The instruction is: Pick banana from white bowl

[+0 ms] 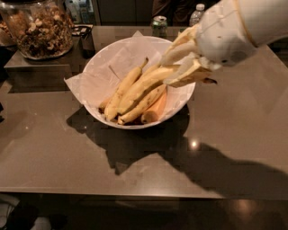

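Note:
The white bowl [96, 59], lined with crinkled white paper, stands on the brown table's far half. The banana [144, 87] lies slantwise across the middle of the bowl. Its right end is raised above the bowl's right rim, with a dark tip sticking out past the gripper. My gripper [183, 67] comes in from the upper right and is shut on that raised end, one finger above it and one below. Two shorter bananas [126, 83] lie beside it in the bowl. A peach-orange fruit [157, 108] sits under its right half.
A big glass jar [38, 29] of mixed snacks stands on a raised ledge at the far left, with a small dark container [86, 39] next to it. A green can [159, 24] and a water bottle [196, 13] stand behind the bowl. The table's front edge runs near the bottom.

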Robot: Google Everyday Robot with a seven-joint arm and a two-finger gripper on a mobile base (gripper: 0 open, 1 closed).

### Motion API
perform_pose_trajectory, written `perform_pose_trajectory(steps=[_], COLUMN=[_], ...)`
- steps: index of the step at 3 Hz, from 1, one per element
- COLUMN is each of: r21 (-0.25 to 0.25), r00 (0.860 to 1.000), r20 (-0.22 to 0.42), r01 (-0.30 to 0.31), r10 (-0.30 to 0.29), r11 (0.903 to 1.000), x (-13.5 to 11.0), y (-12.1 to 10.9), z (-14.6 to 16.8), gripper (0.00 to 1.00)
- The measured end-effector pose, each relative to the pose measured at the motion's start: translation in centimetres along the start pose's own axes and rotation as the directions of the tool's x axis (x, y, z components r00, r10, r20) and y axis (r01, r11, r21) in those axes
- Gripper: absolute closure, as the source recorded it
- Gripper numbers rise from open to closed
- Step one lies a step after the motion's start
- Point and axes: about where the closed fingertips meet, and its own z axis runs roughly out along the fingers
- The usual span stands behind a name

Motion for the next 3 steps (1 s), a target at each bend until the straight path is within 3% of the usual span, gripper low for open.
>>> perform_pose_trajectory(steps=[1,2,3], r21=[0.140,0.240,0.254], r00=[0.997,0.985,0.976], r20=[0.068,0.137,0.181], r01=[-0.048,-0.133,-0.164], r10=[0.039,0.102,0.119], r11=[0.9889,0.9617,0.9531], x=[-1.6,-2.8,-3.8], y=[1.9,3.7,3.6], z=[-2.9,-6.2,-7.1], gripper=[1.00,1.00,1.00])
